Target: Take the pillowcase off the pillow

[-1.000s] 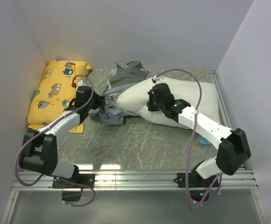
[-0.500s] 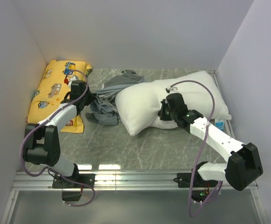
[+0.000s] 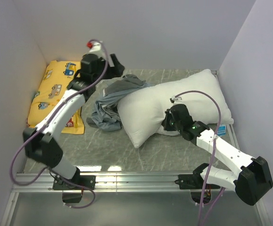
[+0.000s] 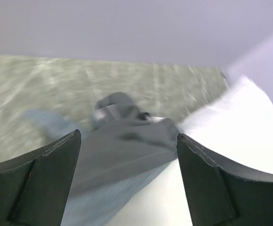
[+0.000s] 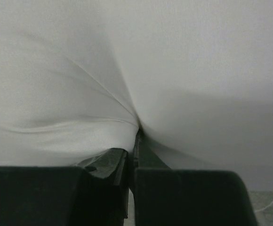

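The grey-blue pillowcase (image 3: 109, 104) lies crumpled in a heap on the table, beside the left end of the pillow and touching it. The white pillow (image 3: 193, 94) lies bare, slanting from the middle to the back right. My left gripper (image 3: 115, 66) hangs high near the back wall, open and holding nothing. In its wrist view the left gripper (image 4: 128, 136) looks down on the pillowcase (image 4: 122, 150) and the pillow (image 4: 249, 117), both below it. My right gripper (image 3: 166, 124) is at the pillow's near edge. There the right gripper (image 5: 135, 137) is shut on a fold of the pillow (image 5: 174, 61).
A yellow vehicle-print cushion (image 3: 54, 94) lies along the left wall. A small blue-white item (image 3: 221, 130) shows at the pillow's right edge. Walls close in the left, back and right. A metal rail (image 3: 136, 178) runs along the front.
My left gripper has opened, let go of the pillowcase and risen toward the back wall. The pillowcase dropped into a heap. My right gripper dragged the pillow right and nearer.
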